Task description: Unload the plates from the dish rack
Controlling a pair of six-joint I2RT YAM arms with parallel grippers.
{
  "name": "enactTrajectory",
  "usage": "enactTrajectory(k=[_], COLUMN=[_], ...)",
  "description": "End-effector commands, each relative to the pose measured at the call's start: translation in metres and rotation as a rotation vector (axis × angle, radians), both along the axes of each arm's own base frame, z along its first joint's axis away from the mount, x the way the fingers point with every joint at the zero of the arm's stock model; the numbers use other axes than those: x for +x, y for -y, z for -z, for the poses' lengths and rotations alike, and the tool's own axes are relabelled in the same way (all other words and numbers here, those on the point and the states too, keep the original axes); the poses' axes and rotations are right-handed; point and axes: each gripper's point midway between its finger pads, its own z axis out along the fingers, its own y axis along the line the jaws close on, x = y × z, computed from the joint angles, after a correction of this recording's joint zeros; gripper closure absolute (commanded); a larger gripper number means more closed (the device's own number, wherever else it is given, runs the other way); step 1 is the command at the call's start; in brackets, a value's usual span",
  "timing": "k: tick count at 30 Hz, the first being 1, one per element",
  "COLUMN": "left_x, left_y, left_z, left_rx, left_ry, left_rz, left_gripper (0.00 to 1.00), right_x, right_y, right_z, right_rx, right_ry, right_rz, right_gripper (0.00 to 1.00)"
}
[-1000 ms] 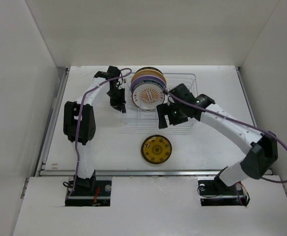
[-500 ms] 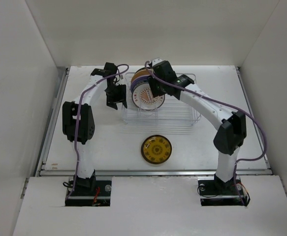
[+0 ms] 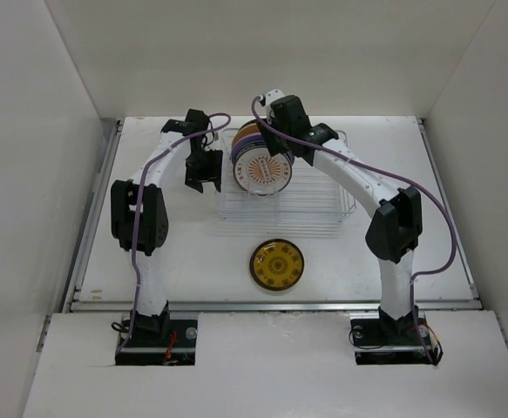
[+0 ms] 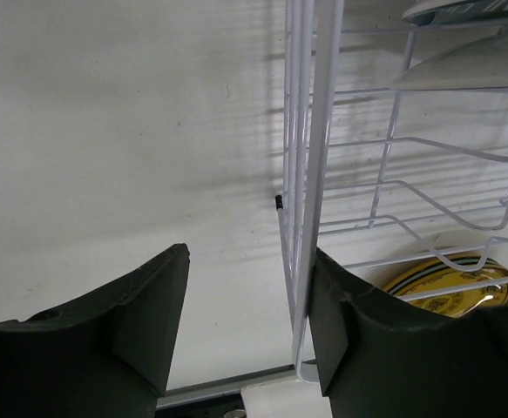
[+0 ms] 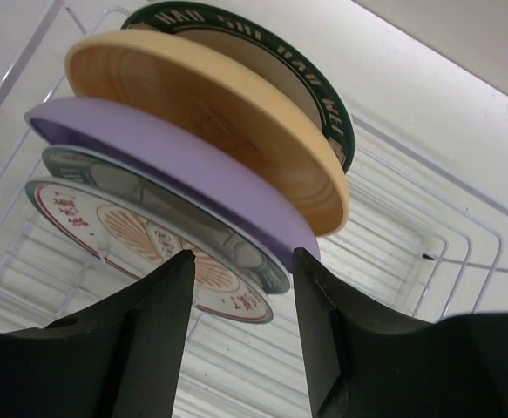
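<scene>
My right hand [image 5: 240, 261] is hanging spread and pinching nothing, its fingers [image 5: 140, 348] standing either side of the plate rims below it in the wrist view. A second ago it was sitting low at the right middle of the overhead frame, by the rack's front. It has since swung up and over, and is now looking down from upper centre onto the stack.

Directly under it I am seeing the lilac plate [image 5: 166, 165], with the tan plate [image 5: 210, 104] and a dark-green-rimmed plate [image 5: 323, 83] behind. A grey-rimmed plate [image 5: 75, 161] and the sunburst plate [image 5: 140, 235] are in front. All are standing on edge in the dish rack [image 3: 314, 205].

My left hand [image 4: 245, 287] is also spread and empty, hardly shifting, straddling the rack's end wire. I cannot tell from this angle whether its finger is touching that wire.

The dark-rimmed yellow plate [image 3: 276, 265] is lying flat on the table [image 3: 193, 261], below the rack in the frame and well apart from both hands.

I am reading this as one plate unloaded and the right hand lining up on the next.
</scene>
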Motion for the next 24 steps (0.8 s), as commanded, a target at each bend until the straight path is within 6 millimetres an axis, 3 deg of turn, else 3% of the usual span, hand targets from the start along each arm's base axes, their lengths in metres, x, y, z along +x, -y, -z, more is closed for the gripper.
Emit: enactTrajectory(k=[1, 4, 8, 10, 13, 19, 24], left_x=[0.004, 0.003, 0.003, 0.001, -0.003, -0.003, 0.0], left_y=[-0.003, 0.0, 0.008, 0.012, 0.015, 0.015, 0.014], left_z=[-0.014, -0.009, -0.008, -0.008, -0.004, 0.003, 0.001], left_rx=[0.029, 0.033, 0.035, 0.035, 0.039, 0.044, 0.05], left_ry=[0.031, 0.011, 0.013, 0.014, -0.004, -0.022, -0.011], left_rz=[0.03, 0.04, 0.067, 0.078, 0.087, 0.088, 0.085], left_gripper=[0.49, 0.5, 0.53, 0.55, 0.56, 0.71, 0.83], right_x=[0.019, 0.02, 0.018, 0.012, 0.012, 0.005, 0.003], right_y=[-0.013, -0.016, -0.021, -0.019, -0.015, -0.012, -0.011], right_z=[-0.005, 0.002, 0.002, 0.014, 0.005, -0.003, 0.017], right_rx=[0.023, 0.034, 0.032, 0.021, 0.026, 0.039, 0.0], right_ry=[0.052, 0.03, 0.028, -0.002, 0.029, 0.04, 0.015], right_rz=[-0.047, -0.086, -0.124, -0.132, -0.115, -0.124, -0.15], right_gripper=[0.45, 0.47, 0.61, 0.61, 0.61, 0.59, 0.59])
